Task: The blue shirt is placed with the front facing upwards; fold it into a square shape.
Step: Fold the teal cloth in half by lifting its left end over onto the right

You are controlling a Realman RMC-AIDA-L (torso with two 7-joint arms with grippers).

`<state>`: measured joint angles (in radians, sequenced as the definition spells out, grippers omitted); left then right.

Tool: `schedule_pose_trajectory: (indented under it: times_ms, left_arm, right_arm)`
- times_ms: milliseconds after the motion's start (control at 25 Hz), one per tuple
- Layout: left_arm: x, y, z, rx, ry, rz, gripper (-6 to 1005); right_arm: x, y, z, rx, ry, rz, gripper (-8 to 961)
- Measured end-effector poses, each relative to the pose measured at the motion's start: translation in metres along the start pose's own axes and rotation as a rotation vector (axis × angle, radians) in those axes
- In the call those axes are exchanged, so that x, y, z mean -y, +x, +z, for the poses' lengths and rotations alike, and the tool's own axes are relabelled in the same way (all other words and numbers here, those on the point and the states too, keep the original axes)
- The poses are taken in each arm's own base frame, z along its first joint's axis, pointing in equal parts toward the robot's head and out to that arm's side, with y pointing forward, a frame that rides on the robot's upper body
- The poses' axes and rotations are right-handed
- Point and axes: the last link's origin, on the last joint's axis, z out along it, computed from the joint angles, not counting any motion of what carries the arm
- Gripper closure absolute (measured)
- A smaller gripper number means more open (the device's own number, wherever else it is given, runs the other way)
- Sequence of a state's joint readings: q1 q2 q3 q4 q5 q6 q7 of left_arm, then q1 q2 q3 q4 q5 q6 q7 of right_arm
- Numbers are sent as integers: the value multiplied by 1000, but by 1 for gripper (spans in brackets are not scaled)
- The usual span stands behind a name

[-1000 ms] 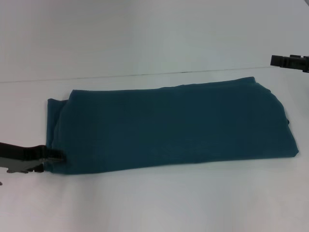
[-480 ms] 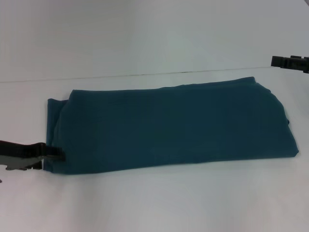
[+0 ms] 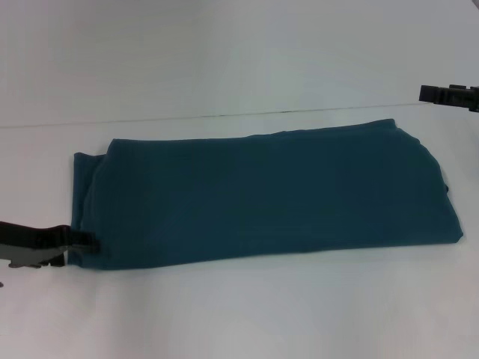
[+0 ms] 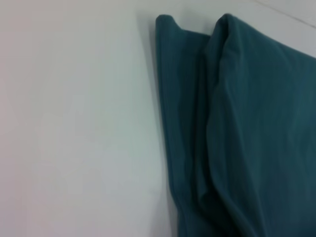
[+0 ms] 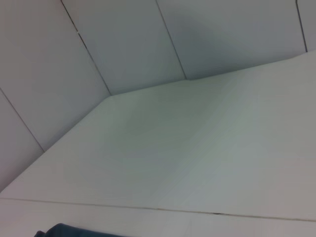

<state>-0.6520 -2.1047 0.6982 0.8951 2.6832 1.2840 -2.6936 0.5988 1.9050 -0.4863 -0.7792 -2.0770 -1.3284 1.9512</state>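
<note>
Touching blue shirt [image 3: 269, 198] corner, left hand [image 3: 88, 241], open

Blue shirt [image 3: 262, 198] lies folded as a long band across mid table [image 3: 247, 314]; bare white surface in front, behind & left of it. Left gripper [image 3: 78, 243] sits at shirt's near-left corner. Right gripper [image 3: 447, 95] hangs at far right edge, apart from cloth.

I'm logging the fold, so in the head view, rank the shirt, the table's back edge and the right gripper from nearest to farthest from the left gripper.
1. blue shirt, its left end at the left gripper.
2. table's back edge, beyond the shirt.
3. right gripper, far right side.
</note>
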Motion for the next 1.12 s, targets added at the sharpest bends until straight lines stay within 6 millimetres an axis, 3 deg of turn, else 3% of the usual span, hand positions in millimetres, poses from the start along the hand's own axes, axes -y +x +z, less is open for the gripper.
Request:
schedule_pose_trajectory:
  times_ms: [1120]
  left_arm:
    - [-16, 3, 7, 15, -24, 33, 312]
  right_arm:
    - [0, 0, 0, 0, 1, -1, 53]
